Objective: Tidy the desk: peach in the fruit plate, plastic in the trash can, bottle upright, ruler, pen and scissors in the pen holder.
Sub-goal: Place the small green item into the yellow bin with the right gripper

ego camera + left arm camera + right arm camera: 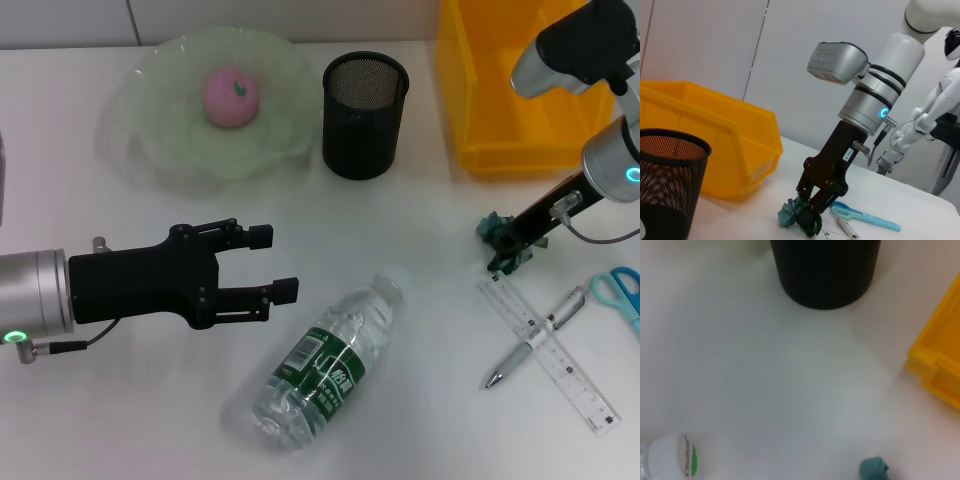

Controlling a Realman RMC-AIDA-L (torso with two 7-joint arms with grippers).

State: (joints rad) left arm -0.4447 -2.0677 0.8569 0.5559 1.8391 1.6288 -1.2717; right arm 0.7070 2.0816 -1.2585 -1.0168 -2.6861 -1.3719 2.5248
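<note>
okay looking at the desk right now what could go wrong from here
The right gripper is down on the crumpled green plastic wad. Only part of it looks pinched, so it might drop short of the yellow bin. The clear water bottle lies on its side by the open left gripper and could roll if nudged.

You saw silver cylindrical wrists, each with a glowing ring light, green on the left and cyan on the right. Both carried a black hand: the left hand and the right hand. Thin cables ran along each wrist.
</note>
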